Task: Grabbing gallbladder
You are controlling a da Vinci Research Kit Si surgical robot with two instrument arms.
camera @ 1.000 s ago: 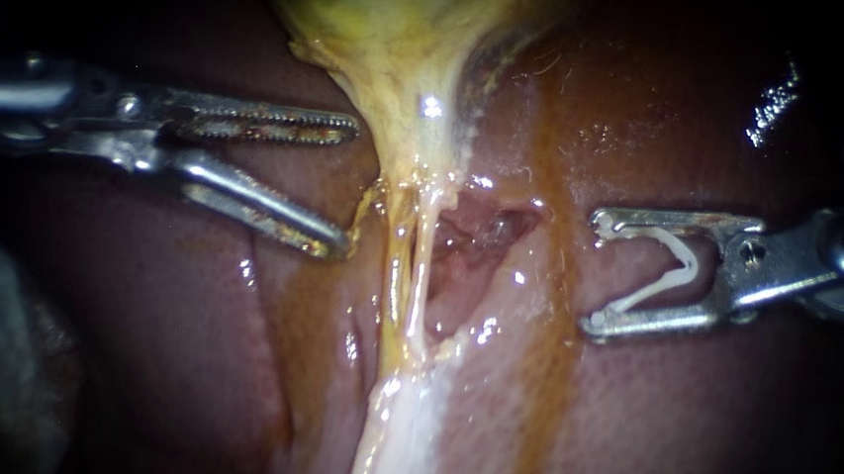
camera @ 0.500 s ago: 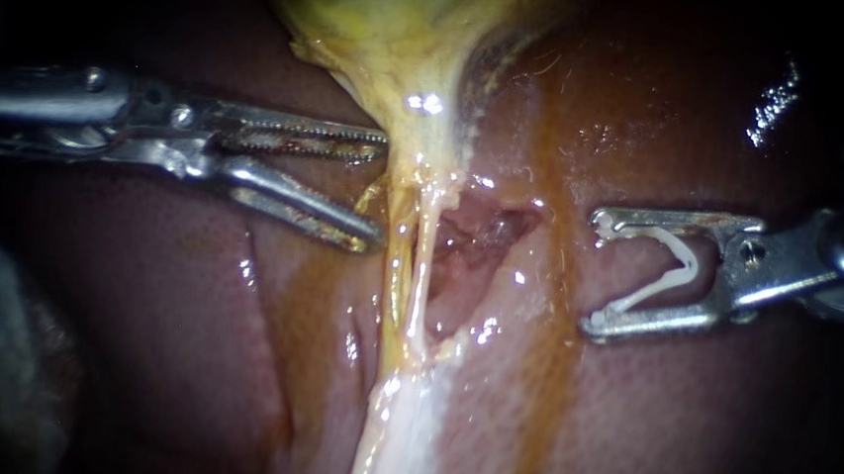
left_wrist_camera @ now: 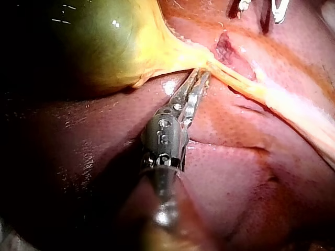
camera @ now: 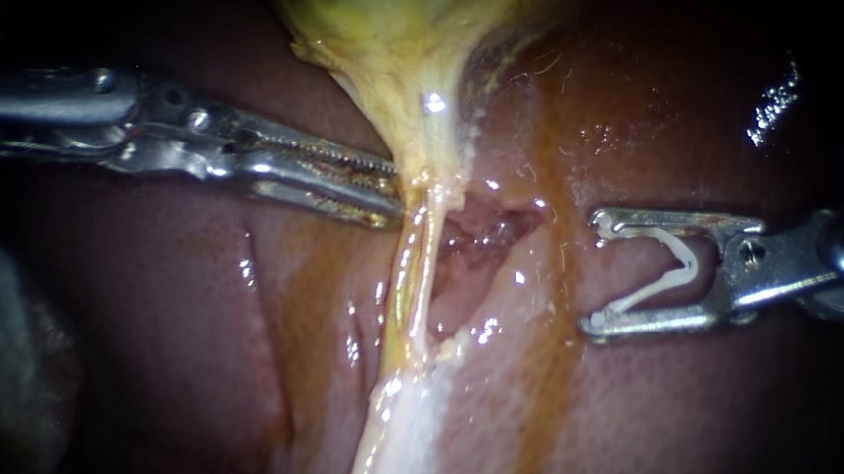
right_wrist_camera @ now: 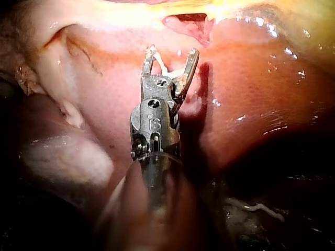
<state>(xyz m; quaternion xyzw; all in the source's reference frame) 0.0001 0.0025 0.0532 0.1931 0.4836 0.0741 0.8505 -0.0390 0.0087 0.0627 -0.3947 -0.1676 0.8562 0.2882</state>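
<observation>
1. Nearest, the liver [camera: 176, 349] lies wet and glossy, with a pale strand [camera: 399, 424] running up it.
2. The left instrument [camera: 397, 192] has its jaws almost together, pinching the narrow neck of the gallbladder [camera: 397, 27].
3. The right instrument [camera: 595, 272] hovers over the liver, jaws wide, a white clip [camera: 673, 269] seated against both.
4. Farthest, the yellow gallbladder body fades into darkness.

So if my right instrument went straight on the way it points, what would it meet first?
Probably the liver surface just ahead of the right instrument and its clip, before the raw opening; depth is unclear.
</observation>
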